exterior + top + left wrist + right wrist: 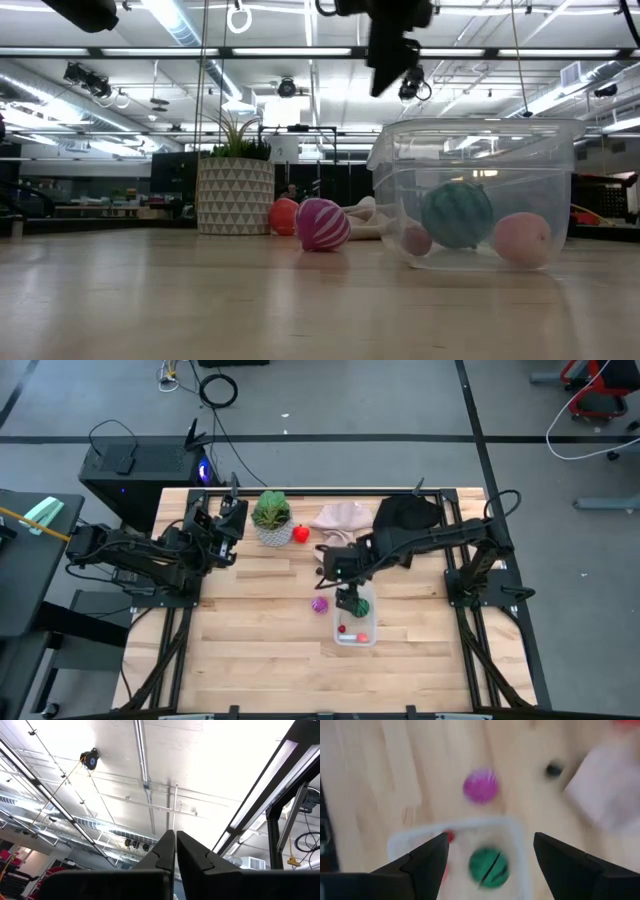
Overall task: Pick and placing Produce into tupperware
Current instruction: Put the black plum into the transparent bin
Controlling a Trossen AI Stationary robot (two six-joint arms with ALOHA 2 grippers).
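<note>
The clear tupperware (358, 628) (475, 190) (515, 827) stands on the table's near middle. A green round ball (489, 866) (456, 213) and a red piece (343, 628) (521, 240) lie on its floor, with a small piece (415, 240) beside them. My right gripper (351, 600) (490, 840) hangs open above the tupperware, fingers pointing down, touching nothing. A purple fruit (319, 604) (480, 786) (322, 224) rests on the table just left of the tupperware. A red fruit (300, 534) (284, 216) sits by the plant pot. A tiny dark piece (553, 769) lies farther back. My left gripper (175, 855) (228, 525) waits shut at the far left.
A leafy plant in a white patterned pot (271, 517) (235, 195) stands at the far edge. A beige cloth (340, 517) and a black cloth (405, 515) lie beside it to the right. Bare wood (250, 650) stretches along the table's near side.
</note>
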